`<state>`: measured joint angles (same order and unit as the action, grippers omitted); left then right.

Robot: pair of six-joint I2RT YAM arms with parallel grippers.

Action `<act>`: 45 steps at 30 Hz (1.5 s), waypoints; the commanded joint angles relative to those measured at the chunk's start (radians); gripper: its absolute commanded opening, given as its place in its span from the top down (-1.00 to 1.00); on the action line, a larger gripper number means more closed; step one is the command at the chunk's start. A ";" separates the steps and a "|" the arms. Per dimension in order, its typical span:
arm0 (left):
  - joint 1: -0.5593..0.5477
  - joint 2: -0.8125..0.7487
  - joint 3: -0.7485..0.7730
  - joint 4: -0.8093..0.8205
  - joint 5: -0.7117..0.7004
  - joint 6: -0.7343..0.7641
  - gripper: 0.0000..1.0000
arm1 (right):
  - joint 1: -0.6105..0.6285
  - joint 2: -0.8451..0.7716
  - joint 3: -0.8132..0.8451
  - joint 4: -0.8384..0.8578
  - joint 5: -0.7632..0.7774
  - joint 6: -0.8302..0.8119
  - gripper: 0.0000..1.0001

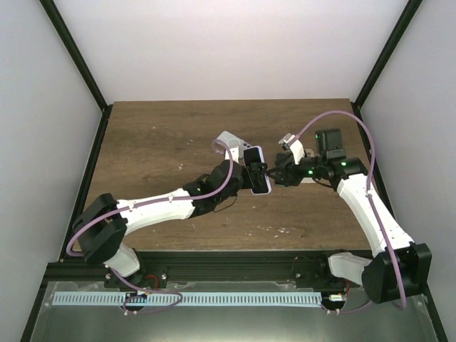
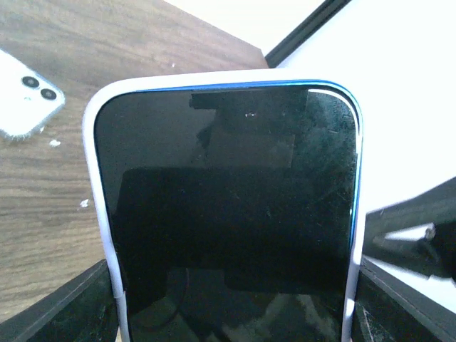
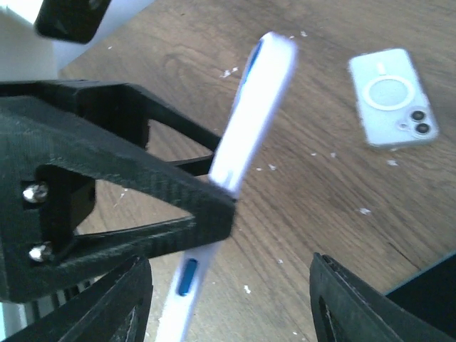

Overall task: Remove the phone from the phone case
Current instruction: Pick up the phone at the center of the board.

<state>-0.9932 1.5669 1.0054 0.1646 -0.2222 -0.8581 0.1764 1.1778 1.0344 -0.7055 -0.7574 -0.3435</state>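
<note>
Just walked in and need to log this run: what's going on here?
The left tool holds the phone, inside its case, lifted off the table. The right tool is open, with its fingers on either side of the phone's edge but not gripping it. The phone is not out of the case yet. A second phone lies flat on the table, farther back.

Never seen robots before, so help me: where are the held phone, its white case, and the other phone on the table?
held phone [image 2: 228,214], left wrist view, middle of dark screen.
white case [image 2: 178,80], left wrist view, top rim.
other phone [image 3: 392,96], right wrist view, middle of its back.
</note>
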 commanded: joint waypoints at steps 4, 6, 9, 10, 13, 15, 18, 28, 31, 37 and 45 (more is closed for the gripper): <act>-0.051 -0.056 -0.025 0.231 -0.208 -0.038 0.46 | 0.095 -0.034 -0.025 0.021 0.029 0.036 -0.16; -0.061 -0.058 -0.028 0.250 -0.221 -0.016 0.47 | 0.103 -0.022 -0.036 0.025 0.035 0.043 -0.03; -0.074 -0.060 -0.021 0.240 -0.242 -0.013 0.47 | 0.106 -0.004 -0.047 0.038 0.041 0.058 0.05; -0.080 -0.063 -0.026 0.246 -0.253 -0.010 0.47 | 0.109 0.002 -0.049 0.040 0.033 0.063 0.05; -0.098 -0.070 -0.033 0.263 -0.290 0.011 0.49 | 0.116 0.013 -0.055 0.059 0.019 0.077 0.07; -0.100 -0.068 -0.032 0.263 -0.297 0.017 0.49 | 0.119 0.022 -0.061 0.074 0.029 0.091 0.27; -0.103 -0.071 -0.037 0.262 -0.306 0.011 0.35 | 0.121 0.029 -0.056 0.078 0.042 0.117 0.57; -0.091 -0.217 -0.158 0.258 -0.228 0.311 -0.99 | 0.120 -0.048 -0.025 0.058 -0.010 0.106 0.99; -0.067 -0.379 -0.371 0.379 -0.141 0.392 -0.99 | 0.119 -0.074 -0.028 0.053 -0.056 0.099 0.99; 0.073 -0.681 -0.602 0.431 0.287 0.462 -0.66 | 0.121 -0.091 -0.057 -0.010 -0.273 -0.024 0.99; 0.138 -0.690 -0.505 0.302 0.621 0.557 -0.59 | 0.123 -0.135 -0.056 -0.185 -0.538 -0.288 0.98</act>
<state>-0.8616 0.8360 0.4236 0.5106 0.1753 -0.3889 0.2962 1.0901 0.9638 -0.8169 -1.0954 -0.4744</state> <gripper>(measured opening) 0.800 0.089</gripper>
